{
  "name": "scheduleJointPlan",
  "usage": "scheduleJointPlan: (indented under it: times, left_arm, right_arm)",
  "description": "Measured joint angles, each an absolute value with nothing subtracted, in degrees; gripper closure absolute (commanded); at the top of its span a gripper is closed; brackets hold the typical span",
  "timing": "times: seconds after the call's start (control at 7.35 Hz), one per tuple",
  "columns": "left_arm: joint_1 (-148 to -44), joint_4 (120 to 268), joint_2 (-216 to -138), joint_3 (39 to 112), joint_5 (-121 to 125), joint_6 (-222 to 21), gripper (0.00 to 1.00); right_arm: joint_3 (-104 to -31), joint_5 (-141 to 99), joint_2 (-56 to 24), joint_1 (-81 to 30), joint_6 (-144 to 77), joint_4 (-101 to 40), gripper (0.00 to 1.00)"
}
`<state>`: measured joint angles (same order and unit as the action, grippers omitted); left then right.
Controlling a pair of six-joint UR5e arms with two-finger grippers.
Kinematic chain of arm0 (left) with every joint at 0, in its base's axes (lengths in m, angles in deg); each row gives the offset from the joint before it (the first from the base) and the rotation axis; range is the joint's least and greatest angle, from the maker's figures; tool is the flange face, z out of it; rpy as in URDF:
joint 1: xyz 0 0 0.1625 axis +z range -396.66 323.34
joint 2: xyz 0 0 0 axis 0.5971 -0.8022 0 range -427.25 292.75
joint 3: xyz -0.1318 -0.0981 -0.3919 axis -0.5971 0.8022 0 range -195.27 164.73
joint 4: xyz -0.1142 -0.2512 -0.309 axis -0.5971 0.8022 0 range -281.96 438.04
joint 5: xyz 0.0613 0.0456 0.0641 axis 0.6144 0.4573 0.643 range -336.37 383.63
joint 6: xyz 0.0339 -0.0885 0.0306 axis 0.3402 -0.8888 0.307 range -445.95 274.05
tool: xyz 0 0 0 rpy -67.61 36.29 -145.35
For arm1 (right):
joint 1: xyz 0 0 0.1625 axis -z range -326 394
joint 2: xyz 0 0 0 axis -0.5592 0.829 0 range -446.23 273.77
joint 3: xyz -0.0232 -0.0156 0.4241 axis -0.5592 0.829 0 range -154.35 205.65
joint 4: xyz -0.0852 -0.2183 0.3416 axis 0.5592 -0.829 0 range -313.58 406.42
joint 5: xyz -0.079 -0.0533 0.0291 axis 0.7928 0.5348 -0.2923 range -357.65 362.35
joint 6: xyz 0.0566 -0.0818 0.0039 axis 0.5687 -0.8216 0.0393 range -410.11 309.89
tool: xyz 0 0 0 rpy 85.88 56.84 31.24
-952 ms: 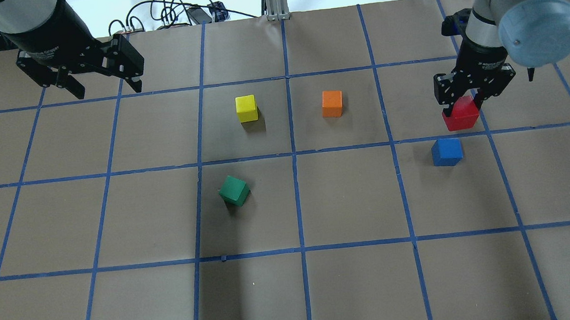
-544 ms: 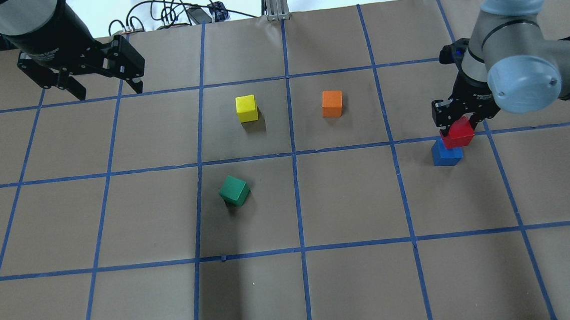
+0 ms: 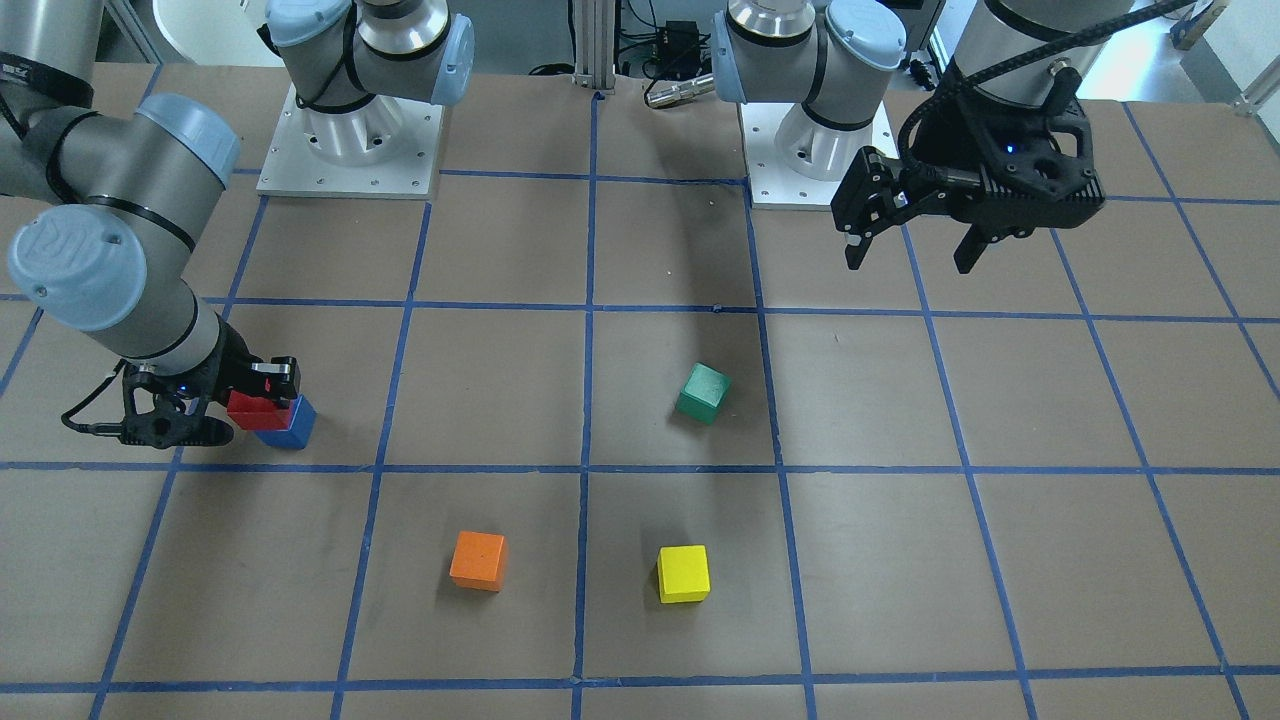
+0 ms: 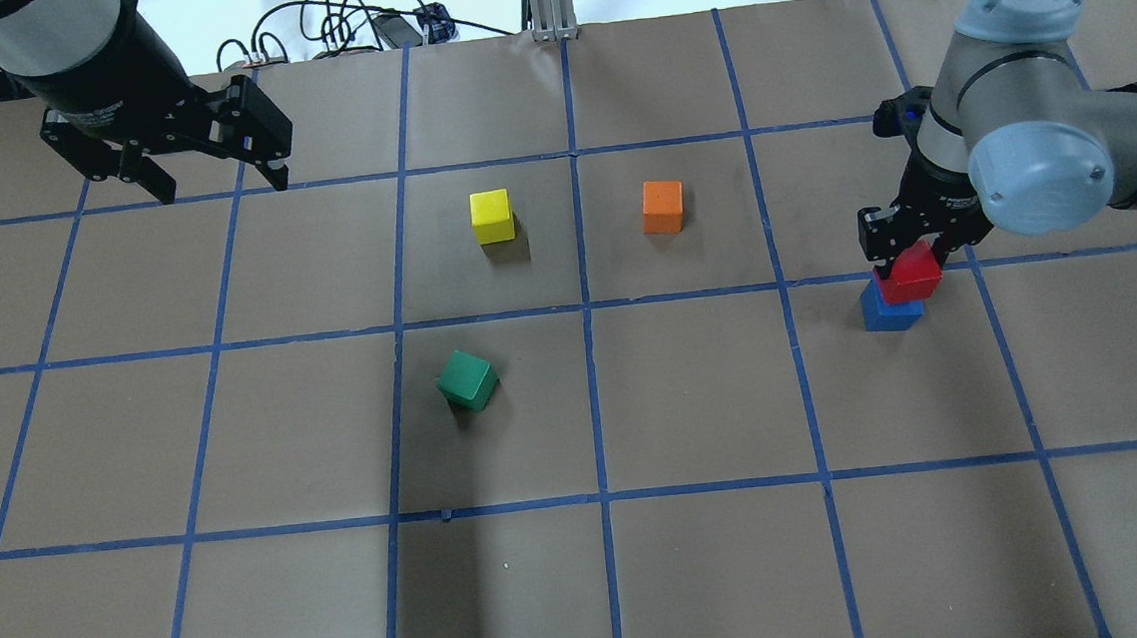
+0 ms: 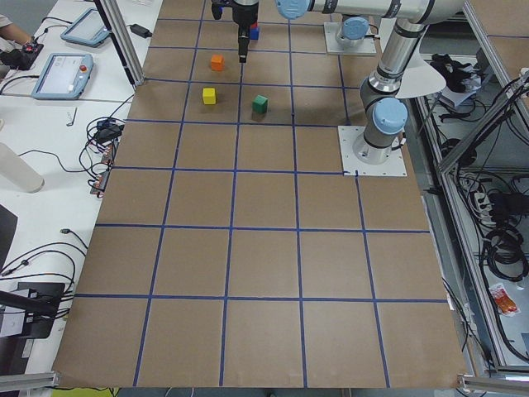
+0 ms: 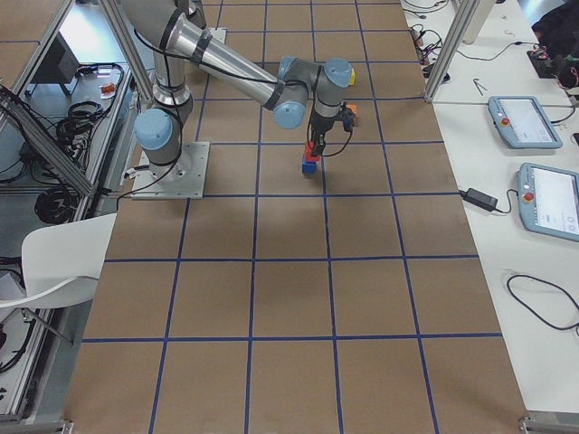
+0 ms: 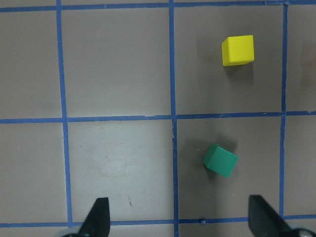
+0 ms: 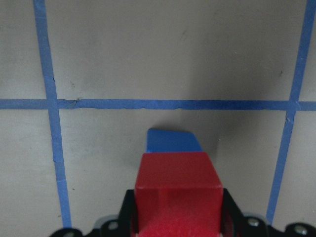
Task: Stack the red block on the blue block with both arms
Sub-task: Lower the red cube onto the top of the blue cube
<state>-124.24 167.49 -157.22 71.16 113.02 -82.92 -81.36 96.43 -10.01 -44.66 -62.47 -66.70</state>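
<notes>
Brown paper ruled into squares by blue tape covered the table (image 4: 695,410). Toward its right side, the right arm's black two-finger gripper (image 4: 908,257) was clamped on the small red wooden cube (image 4: 911,273), with a finger on each side. That cube sat directly over the small blue wooden cube (image 4: 891,315), so low that I could not tell whether the two faces touched. In the wrist view a strip of the blue cube's top showed beyond the red cube's far edge. This may have been a slight offset or only the camera's slant, and letting go cleanly seemed to depend on which. The left arm's black gripper (image 4: 219,186) hung spread wide and empty over the far left, well apart from both cubes, so the right arm was much the nearer.
</notes>
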Motion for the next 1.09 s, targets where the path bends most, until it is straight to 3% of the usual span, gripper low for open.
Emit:
scheduleJointPlan:
  times: [0.14,0.27,0.54,0.82,1.09]
  left_arm:
    - [-124.31,167.53,-157.31,71.22,113.03,-82.94,0.00]
    - [-124.34,167.60,-157.31,71.26,113.05,-82.95,0.00]
    - [-124.37,167.55,-157.28,71.29,112.97,-82.96,0.00]
    - [-124.37,167.52,-157.28,71.25,112.94,-82.96,0.00]
    - [-124.38,167.49,-157.26,71.22,112.93,-82.96,0.00]
  right_arm:
    - [-81.39,96.57,-10.06,-44.64,-62.49,-66.61,0.49]
    - [-81.42,96.70,-10.09,-44.60,-62.50,-66.44,0.31]
    - [-81.99,96.74,-10.07,-44.55,-62.48,-66.36,0.24]
    - [-82.80,96.76,-9.88,-44.50,-62.48,-66.68,0.02]
    - [-82.21,96.93,-9.32,-44.43,-62.50,-66.38,0.00]
